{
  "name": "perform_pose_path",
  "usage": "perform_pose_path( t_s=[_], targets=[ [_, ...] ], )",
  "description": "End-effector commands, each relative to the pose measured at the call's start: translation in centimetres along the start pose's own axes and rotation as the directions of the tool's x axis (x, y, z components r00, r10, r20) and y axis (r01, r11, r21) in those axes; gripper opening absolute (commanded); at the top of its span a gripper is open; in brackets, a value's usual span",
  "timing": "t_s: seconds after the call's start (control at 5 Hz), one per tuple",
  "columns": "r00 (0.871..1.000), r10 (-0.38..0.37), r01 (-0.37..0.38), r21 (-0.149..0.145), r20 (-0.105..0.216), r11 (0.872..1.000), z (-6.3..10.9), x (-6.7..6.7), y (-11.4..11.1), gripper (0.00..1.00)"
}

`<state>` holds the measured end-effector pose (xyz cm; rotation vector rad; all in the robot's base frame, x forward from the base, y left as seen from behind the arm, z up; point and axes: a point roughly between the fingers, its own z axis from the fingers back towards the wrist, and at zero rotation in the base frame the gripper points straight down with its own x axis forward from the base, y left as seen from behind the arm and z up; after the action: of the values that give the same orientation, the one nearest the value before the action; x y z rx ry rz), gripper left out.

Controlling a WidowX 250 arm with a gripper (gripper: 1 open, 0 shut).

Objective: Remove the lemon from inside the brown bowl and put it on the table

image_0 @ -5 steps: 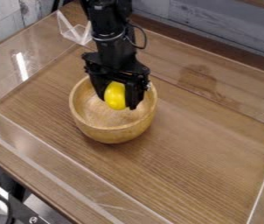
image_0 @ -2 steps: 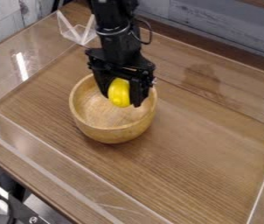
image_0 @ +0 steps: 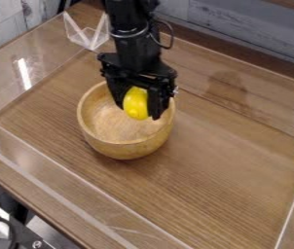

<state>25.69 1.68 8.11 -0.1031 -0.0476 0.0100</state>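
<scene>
The gripper [image_0: 138, 101], pointing straight down, is clenched on the lemon [image_0: 136, 102], one dark finger on each side of the fruit. The lemon hangs between the jaws with its long axis roughly upright, above the floor of the brown bowl [image_0: 111, 136] and about level with the rim. The far rim lies just behind the gripper. Bare table [image_0: 228, 136] opens to the gripper's right and toward the camera; the acrylic walls [image_0: 33, 58] stand well apart.
</scene>
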Motion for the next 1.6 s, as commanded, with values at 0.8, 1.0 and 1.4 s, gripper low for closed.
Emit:
perform_pose_path(
  t_s=[0.8, 1.0, 1.4],
  targets=[
    [0.997, -0.037, 0.037, 0.005, 0.069, 0.999, 2.7, 0.0, -1.5, 0.00],
    [0.997, -0.045, 0.045, 0.004, 0.066, 0.999, 2.9, -0.3, -1.9, 0.00],
    [0.996, -0.058, 0.058, 0.002, 0.061, 0.998, 3.0, -1.0, -2.5, 0.00]
  ],
)
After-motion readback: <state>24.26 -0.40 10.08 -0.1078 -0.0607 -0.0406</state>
